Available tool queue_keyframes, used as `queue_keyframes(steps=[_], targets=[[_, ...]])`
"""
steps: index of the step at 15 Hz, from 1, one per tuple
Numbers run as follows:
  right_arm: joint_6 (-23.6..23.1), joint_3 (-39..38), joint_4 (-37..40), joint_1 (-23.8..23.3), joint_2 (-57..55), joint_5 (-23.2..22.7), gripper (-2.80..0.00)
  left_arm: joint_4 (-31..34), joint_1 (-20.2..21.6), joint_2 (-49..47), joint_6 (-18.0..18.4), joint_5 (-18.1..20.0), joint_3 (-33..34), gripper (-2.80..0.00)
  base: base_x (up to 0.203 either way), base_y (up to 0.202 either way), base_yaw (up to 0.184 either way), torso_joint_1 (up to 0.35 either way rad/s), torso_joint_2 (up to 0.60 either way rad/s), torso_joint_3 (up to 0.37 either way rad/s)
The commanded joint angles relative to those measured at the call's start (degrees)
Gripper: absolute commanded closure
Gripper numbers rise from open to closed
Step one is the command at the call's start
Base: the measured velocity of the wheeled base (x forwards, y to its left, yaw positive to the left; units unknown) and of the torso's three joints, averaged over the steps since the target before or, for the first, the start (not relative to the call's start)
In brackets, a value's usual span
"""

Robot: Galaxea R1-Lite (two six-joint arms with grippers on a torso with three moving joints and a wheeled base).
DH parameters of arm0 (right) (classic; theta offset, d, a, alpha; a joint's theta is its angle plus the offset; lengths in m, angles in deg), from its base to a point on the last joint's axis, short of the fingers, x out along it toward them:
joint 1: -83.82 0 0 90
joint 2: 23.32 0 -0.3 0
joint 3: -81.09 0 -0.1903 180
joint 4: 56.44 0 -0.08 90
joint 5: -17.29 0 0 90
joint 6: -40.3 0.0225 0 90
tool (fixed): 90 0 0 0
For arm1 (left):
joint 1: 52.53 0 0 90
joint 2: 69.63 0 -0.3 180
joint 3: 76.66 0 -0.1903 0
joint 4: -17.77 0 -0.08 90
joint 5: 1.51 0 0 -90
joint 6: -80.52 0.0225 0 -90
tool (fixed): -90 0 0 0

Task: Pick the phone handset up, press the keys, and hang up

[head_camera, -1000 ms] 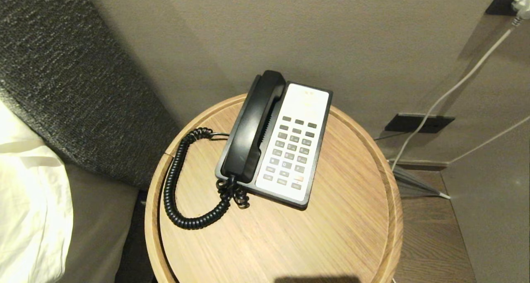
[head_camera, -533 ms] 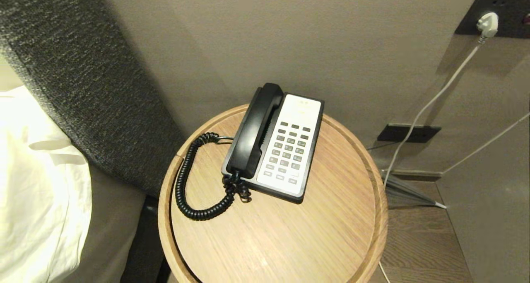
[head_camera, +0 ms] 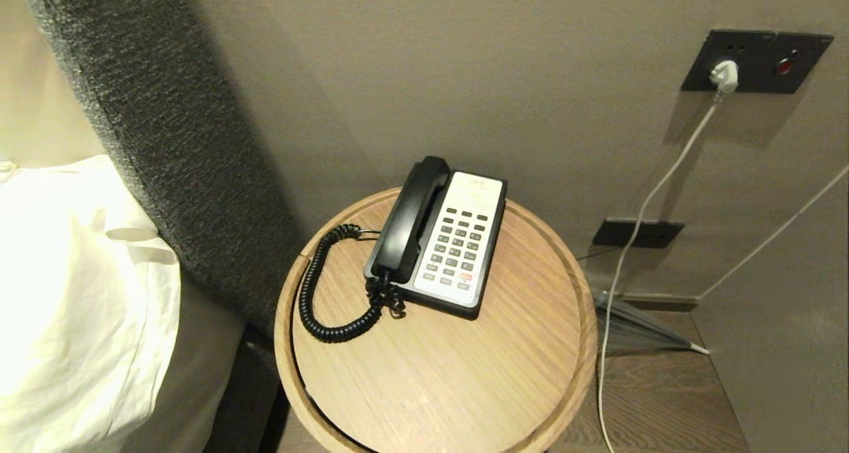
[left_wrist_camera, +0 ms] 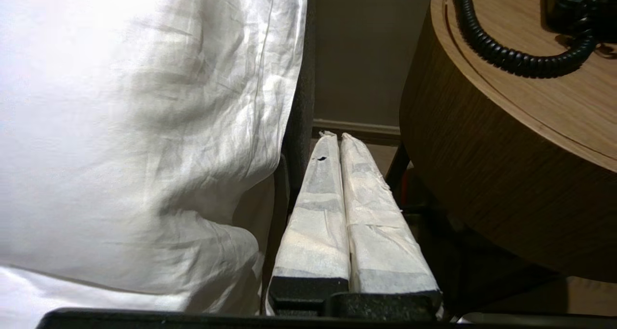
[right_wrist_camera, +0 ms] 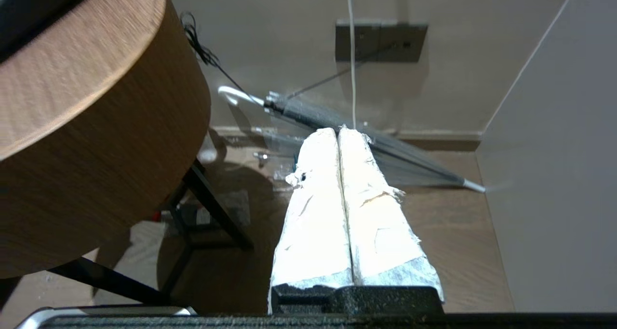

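Phone handset [head_camera: 409, 219] seated in cradle, left half of phone base [head_camera: 487, 254], on round worktop [head_camera: 464, 373]. Long axis runs near-to-far, tilted slightly right at far end. Keys [head_camera: 456, 247] just right of it.

My left pincer [left_wrist_camera: 336, 137] pressed together, empty, low beside worktop wall, between it and white bedding [left_wrist_camera: 144, 126]. Handset lies up and right of it. My right pincer [right_wrist_camera: 338, 131] likewise pressed together, empty, below worktop's right side.

Judgement: left arm nearer to handset.

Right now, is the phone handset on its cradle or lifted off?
On the cradle. The phone handset lies along the left side of the phone base, its coiled cord slack on the round table. Neither claw is near it.
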Motion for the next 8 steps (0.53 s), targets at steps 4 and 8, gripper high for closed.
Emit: queue_keyframes(steps=[4,8], targets=[[0.02,-0.97,-0.04,0.01,-0.26,-0.02,0.0,-0.14,0.01,-0.07,-0.13,-0.01,0.97,0.0,0.0,0.0,0.0,0.004,0.0,0.2],[0.02,-0.97,-0.04,0.01,-0.26,-0.02,0.0,-0.23,0.01,-0.07,-0.13,-0.01,0.97,0.0,0.0,0.0,0.0,0.001,0.0,0.204]])
